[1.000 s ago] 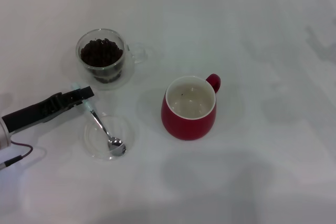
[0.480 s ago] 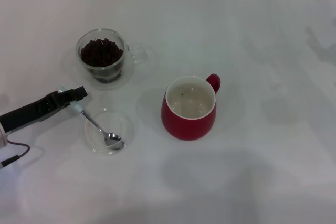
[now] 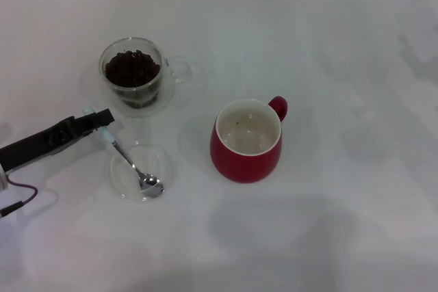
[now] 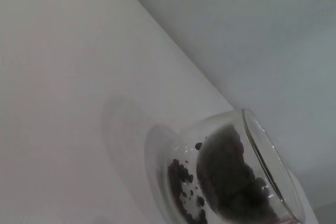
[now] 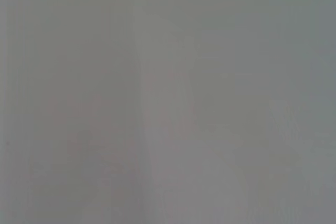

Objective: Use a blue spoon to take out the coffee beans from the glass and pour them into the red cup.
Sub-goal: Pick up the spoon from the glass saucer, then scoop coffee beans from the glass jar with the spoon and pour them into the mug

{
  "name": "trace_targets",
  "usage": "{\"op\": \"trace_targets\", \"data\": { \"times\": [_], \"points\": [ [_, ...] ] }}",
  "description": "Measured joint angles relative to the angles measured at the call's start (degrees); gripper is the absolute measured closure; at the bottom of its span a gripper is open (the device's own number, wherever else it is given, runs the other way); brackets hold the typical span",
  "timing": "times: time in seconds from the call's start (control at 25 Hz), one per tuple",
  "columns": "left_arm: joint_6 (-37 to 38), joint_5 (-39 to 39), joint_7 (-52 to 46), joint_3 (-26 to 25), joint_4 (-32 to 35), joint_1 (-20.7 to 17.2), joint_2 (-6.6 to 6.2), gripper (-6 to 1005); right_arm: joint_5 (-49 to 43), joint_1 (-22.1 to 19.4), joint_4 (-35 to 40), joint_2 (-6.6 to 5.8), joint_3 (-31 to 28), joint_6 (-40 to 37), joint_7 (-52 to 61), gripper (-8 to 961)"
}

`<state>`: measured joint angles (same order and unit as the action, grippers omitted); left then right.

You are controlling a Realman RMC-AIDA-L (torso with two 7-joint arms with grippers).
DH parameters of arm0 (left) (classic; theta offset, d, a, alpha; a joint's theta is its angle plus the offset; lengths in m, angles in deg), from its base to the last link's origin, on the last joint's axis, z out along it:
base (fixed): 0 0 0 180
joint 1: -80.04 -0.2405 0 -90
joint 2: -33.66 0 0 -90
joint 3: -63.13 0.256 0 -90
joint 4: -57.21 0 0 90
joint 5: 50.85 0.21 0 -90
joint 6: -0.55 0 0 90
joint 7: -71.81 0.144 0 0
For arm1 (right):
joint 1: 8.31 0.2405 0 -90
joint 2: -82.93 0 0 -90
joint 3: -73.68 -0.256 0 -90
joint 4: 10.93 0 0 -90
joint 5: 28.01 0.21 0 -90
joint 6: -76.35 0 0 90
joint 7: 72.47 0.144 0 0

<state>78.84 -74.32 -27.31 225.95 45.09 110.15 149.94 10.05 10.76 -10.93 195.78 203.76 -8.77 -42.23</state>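
In the head view my left gripper [image 3: 101,117] reaches in from the left and is shut on the pale blue handle of the blue spoon [image 3: 125,156]. The spoon slants down to the right, and its metal bowl rests in a flat clear dish [image 3: 121,178]. Just beyond the gripper stands the glass [image 3: 133,73], holding a heap of coffee beans [image 3: 132,68]. The left wrist view also shows the glass [image 4: 262,156] and its coffee beans [image 4: 228,177] close up. The red cup [image 3: 246,158], cream inside, stands to the right with its handle at the far right. My right gripper is out of view.
Everything stands on a plain white table [image 3: 328,46]. The glass's clear handle [image 3: 179,68] points right. A thin cable [image 3: 20,193] hangs from my left arm near the table's left edge. The right wrist view shows only a plain grey surface.
My left gripper closed on the spoon's handle. The spoon swung a little, and its bowl stayed in the clear dish.
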Motion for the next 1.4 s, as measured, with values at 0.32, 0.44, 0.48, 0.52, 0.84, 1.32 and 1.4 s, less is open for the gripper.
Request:
{"op": "trace_targets", "data": {
  "times": [0.32, 0.44, 0.48, 0.52, 0.84, 1.32, 1.4],
  "points": [
    [1.7, -0.4, 1.9, -0.3, 0.0, -0.7, 0.00, 849, 0.0, 0.0, 0.1, 0.09, 0.0, -0.1, 0.0, 125],
    [2.7, -1.4, 2.7, -0.2, -0.1, -1.1, 0.00, 854, -0.1, -0.1, 0.3, 0.09, 0.0, -0.2, 0.0, 125],
    [2.9, -1.5, 2.9, -0.2, -0.1, -1.3, -0.01, 856, -0.2, -0.1, 0.3, 0.10, 0.0, -0.2, 0.0, 125],
    [3.1, -1.6, 3.1, -0.2, -0.1, -1.4, -0.03, 857, -0.2, -0.1, 0.4, 0.09, 0.0, -0.2, 0.0, 125],
    [6.2, -3.1, 4.4, -0.3, -0.5, -2.0, -0.28, 864, -0.3, -0.1, 0.6, 0.10, 0.0, -0.2, 0.7, 125],
    [14.8, -8.8, 6.1, -0.1, -3.0, -1.9, -2.58, 864, -0.2, -0.4, 0.5, 0.10, 0.0, -1.7, 0.9, 125],
    [16.5, -11.8, 6.9, -0.1, -4.3, -1.8, -2.63, 864, -0.2, -0.5, 0.5, 0.10, 0.0, -1.9, 0.9, 125]
  ]
}}
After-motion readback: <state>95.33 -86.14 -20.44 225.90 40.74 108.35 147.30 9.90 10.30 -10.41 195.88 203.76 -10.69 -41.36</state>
